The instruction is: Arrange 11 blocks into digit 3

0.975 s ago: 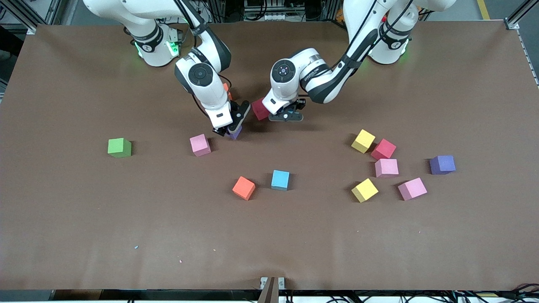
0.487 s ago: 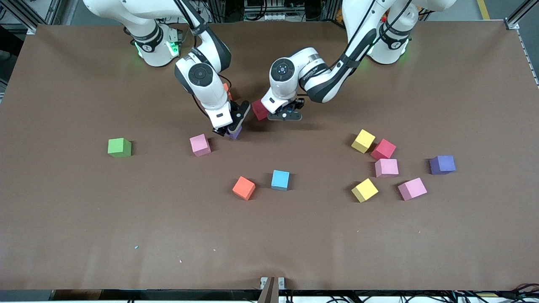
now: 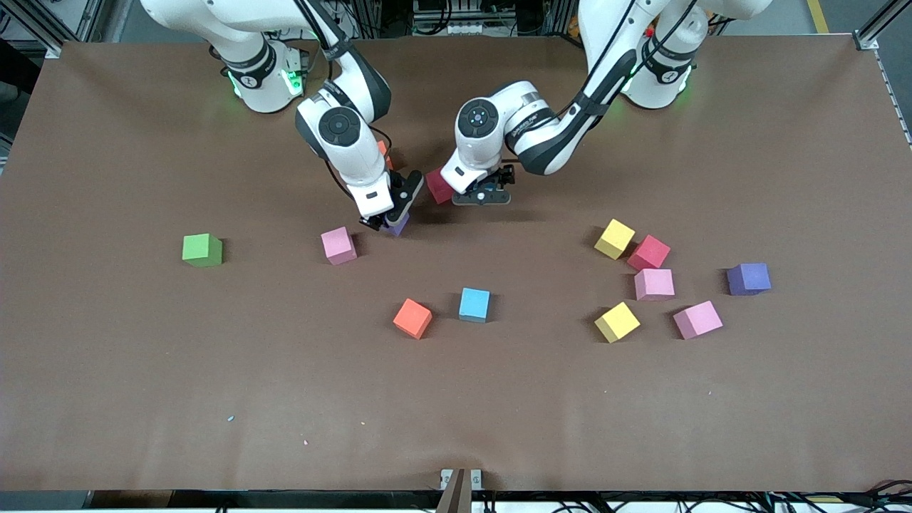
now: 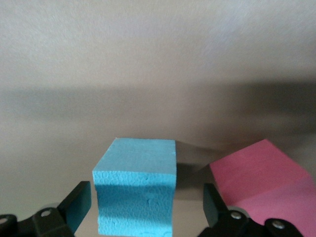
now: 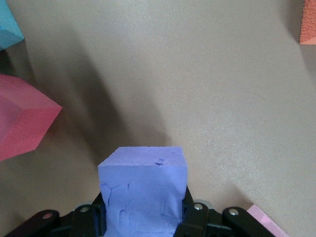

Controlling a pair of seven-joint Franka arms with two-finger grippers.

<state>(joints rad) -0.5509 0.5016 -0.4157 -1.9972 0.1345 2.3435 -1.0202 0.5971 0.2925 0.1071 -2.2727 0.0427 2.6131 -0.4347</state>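
Left claw: released, fingers clear of the light blue block standing on the bench beside a red block; lift straight up.
Right claw: clenched on the purple block; set it flush.

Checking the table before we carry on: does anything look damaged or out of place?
The purple block held in the right gripper shows cracks and small nicks in its foam. A lone green cube sits apart toward the right arm's end of the table. A few pale specks lie nearer the front camera.
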